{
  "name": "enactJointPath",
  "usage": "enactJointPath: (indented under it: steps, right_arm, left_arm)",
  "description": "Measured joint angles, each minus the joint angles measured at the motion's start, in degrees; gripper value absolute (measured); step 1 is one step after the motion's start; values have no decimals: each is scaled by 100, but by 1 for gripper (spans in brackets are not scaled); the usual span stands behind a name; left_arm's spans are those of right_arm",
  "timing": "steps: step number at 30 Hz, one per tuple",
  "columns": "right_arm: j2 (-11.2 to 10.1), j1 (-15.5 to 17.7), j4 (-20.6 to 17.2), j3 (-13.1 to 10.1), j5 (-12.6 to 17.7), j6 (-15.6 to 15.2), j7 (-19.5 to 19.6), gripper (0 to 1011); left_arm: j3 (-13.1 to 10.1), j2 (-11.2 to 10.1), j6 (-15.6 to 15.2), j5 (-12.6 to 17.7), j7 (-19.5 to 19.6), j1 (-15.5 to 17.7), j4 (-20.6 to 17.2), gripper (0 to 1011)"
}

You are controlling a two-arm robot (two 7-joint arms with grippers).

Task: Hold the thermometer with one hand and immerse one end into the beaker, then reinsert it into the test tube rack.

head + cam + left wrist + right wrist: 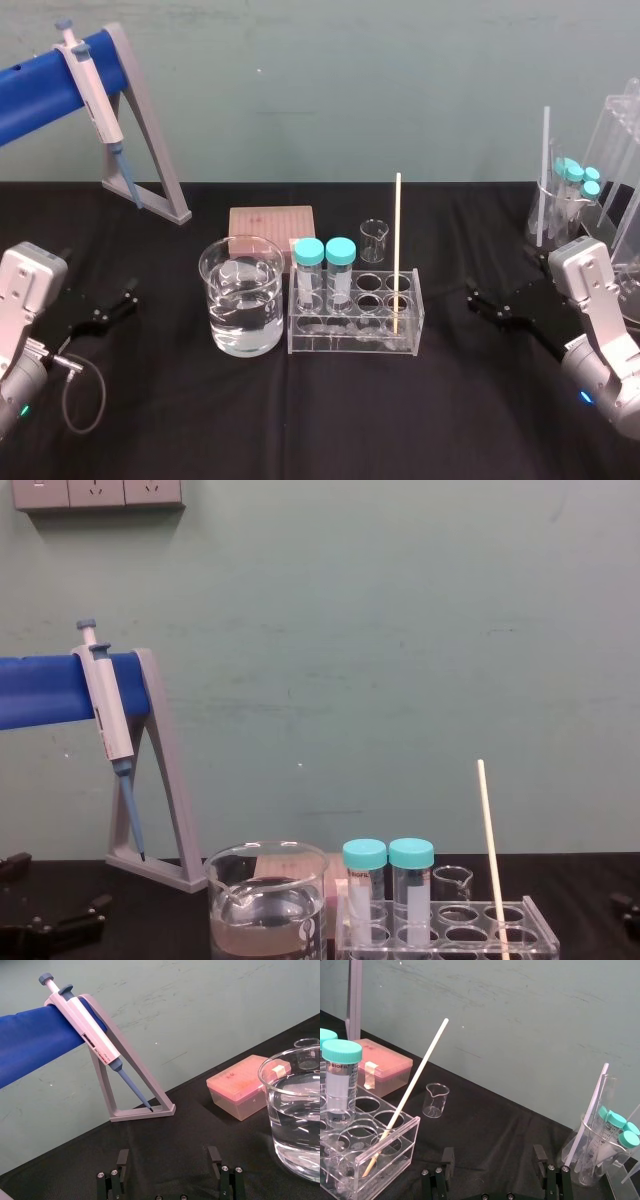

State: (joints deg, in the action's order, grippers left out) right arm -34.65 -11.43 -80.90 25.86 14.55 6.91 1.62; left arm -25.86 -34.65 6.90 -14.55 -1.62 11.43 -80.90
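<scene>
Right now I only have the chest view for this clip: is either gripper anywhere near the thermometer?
Observer: No. In the head view the right gripper sits well to the right of the test tube rack, apart from the thermometer, which stands in a hole at the rack's right end.
Operator: Is it open?
Observer: Yes. The right wrist view shows it spread wide with nothing between.
Operator: And the left one?
Observer: The left gripper sits to the left of the beaker, apart from it, also open and empty.
</scene>
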Motion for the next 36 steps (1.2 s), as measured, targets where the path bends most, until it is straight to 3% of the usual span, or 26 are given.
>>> enactJointPath:
  steps: [6,10,15,16,24,29,36]
  right_arm:
    - [1,9,-26,-23,13,-16,-8,1003]
    - [-36,104,-313,-180,215,-276,-147,1003]
    - [-33,268,-774,-506,880,-804,-518,1003]
    - [-18,308,-889,-610,1126,-956,-668,1003]
    - [155,362,-1251,-1129,2391,-1621,-1472,1003]
    - [276,168,-1205,-1194,2639,-1840,-1643,1003]
    - [560,-422,-635,-984,2685,-2013,-1748,1003]
  left_arm:
    - [0,0,0,0,0,0,0,1004]
    - [0,0,0,0,0,0,0,1004]
    - [0,0,0,0,0,0,0,1004]
    - [0,0,0,0,0,0,0,1004]
    - [0,0,0,0,0,0,0,1004]
    - [0,0,0,0,0,0,0,1004]
    - [0,0,0,0,0,0,0,1004]
